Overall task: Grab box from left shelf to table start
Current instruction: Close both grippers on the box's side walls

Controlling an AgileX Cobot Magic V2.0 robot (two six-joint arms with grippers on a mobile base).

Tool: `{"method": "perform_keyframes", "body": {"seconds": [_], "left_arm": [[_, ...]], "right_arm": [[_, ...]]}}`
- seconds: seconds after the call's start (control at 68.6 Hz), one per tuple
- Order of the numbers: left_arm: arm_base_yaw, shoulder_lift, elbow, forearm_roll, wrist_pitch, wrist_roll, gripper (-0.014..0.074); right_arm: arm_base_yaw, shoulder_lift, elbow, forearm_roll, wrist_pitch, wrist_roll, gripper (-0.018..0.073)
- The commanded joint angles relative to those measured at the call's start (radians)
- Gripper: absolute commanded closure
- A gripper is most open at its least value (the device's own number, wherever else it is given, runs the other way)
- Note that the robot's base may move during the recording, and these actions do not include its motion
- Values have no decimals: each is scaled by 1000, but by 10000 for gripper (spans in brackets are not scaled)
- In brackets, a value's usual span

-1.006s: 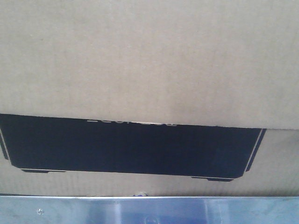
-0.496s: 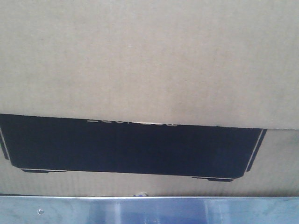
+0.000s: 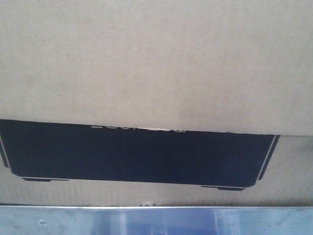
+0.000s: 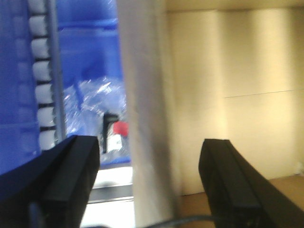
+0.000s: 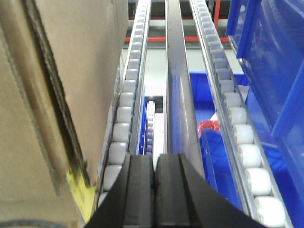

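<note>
The box [image 3: 156,63] fills the front view and is cut off on every side. It is seen just behind the flat front rail [image 3: 156,221] of the left shelf [image 5: 179,85]. The top of its black panel [image 3: 137,154] is covered by an overlapping cardboard face, so the pale lettering cannot be read. The left gripper [image 4: 151,145] is held wide apart, nothing gripped, before a blurred cardboard edge [image 4: 142,95] and the box's side. The right gripper [image 5: 154,164] is pressed closed on nothing, the box at its left, white rollers [image 5: 121,121] and blue bins [image 5: 266,71] beyond.
</note>
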Motion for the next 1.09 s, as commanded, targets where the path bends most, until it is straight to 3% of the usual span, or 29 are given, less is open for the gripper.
{"method": "perform_keyframes", "body": {"seconds": [0.0,0.233,0.466,0.554,0.714,0.816,1.079], "left_arm": [[-7,-2,-35,0,-47,-14,251],[-7,11,-35,0,-51,-14,390],[-7,11,-35,0,-53,-14,503],[-7,11,-35,0,-53,-14,538],[-7,11,-35,0,-53,-14,552],[-7,11,-35,0,-53,-14,552],[-7,11,-35,0,-53,-14,552]], "right_arm": [[-2,-8,3,-3,-128,-2,501],[-2,-8,-26,23,-182,-2,501],[-2,-8,-239,23,-66,-2,484],[-2,3,-341,23,6,-2,403],[-2,102,-516,23,99,-2,89],[-2,209,-628,23,188,-2,-38],[-2,568,-932,38,430,-2,-34]]}}
